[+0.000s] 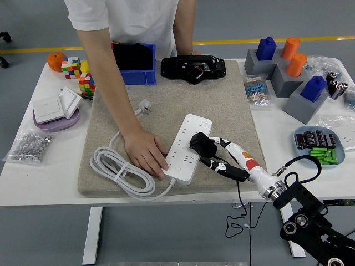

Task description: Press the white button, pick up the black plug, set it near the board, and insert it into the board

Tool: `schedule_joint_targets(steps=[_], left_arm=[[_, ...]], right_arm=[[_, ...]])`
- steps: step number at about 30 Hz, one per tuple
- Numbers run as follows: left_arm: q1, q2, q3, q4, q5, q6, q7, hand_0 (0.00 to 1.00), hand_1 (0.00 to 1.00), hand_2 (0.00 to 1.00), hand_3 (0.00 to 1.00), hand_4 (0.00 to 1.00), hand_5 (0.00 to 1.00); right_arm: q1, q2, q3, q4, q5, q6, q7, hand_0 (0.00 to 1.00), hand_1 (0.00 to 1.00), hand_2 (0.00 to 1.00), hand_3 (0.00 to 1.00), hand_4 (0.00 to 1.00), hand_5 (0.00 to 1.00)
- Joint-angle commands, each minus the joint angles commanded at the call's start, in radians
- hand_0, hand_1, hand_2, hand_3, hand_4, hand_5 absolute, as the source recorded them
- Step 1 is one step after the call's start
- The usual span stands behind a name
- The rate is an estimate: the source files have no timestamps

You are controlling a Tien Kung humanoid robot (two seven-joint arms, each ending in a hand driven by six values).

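**Right hand at the plug on the board, person steadying the strip**

Near right: right arm comes in from the lower right corner. The right hand (228,162) reaches left over the mat's near right part, fingers (219,165) extended and closed loosely about the black plug (201,144); thumb side over, other fingers under its cable end. Whether they truly grip it, cannot tell for certain, but they touch it. The plug sits on the white power board (187,147), at its right edge near the middle, tilted. Its black cable (239,213) drops off the table's near edge and loops below.

Near left of the board: a person's hand (145,154) lies flat on the mat, fingertips on the board's near left end. The board's white cord (117,173) lies coiled just left of that hand, its white plug (144,105) farther off on the tan mat (222,105).

Right side: a blue dish (319,145) of small parts, well apart from the hand. Farther, grey blocks with blue and orange pegs (288,64).

Left side: bag of metal bits (28,145), white switches on a lilac plate (54,108), puzzle cubes (77,73), an orange (55,60).

Far edge: blue bin (136,64), black device (193,67), the person's torso behind.
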Motion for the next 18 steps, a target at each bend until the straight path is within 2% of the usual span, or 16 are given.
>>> schedule_joint_targets(steps=[18], left_arm=[[0.004, -0.004, 0.005, 0.0, -0.007, 0.0, -0.002, 0.706, 0.666, 0.584, 0.676, 0.663, 0.269]], right_arm=[[0.057, 0.029, -0.05, -0.021, 0.0, 0.001, -0.021, 0.998, 0.956, 0.915, 0.877, 0.998, 0.982]])
